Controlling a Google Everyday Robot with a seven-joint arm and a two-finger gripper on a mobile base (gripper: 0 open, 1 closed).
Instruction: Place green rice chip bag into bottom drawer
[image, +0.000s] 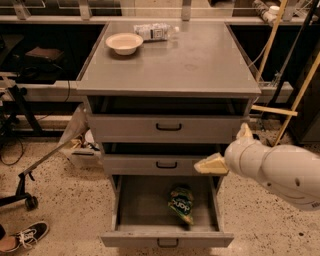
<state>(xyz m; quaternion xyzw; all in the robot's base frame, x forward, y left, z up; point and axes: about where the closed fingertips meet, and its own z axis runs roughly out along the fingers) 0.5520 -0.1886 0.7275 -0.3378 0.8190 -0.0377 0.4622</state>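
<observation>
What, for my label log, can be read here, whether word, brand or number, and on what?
Green rice chip bag in the bottom drawer: white lettering, too blurred to read.
Water bottle label, on the cabinet top: too small to read.
Pincer, open beside the middle drawer: no text.
No other text is legible.

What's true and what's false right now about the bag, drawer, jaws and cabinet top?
1. The crinkled green rice chip bag lies inside the open, deep grey metal bottom drawer. True.
2. The jaws are shut on that bag. False: they stand open and empty, right of the cabinet, level with the middle drawer.
3. A round white bowl sits on the grey cabinet top. True.
4. The clear plastic water bottle stands upright. False: it lies on its side beside the bowl.
</observation>
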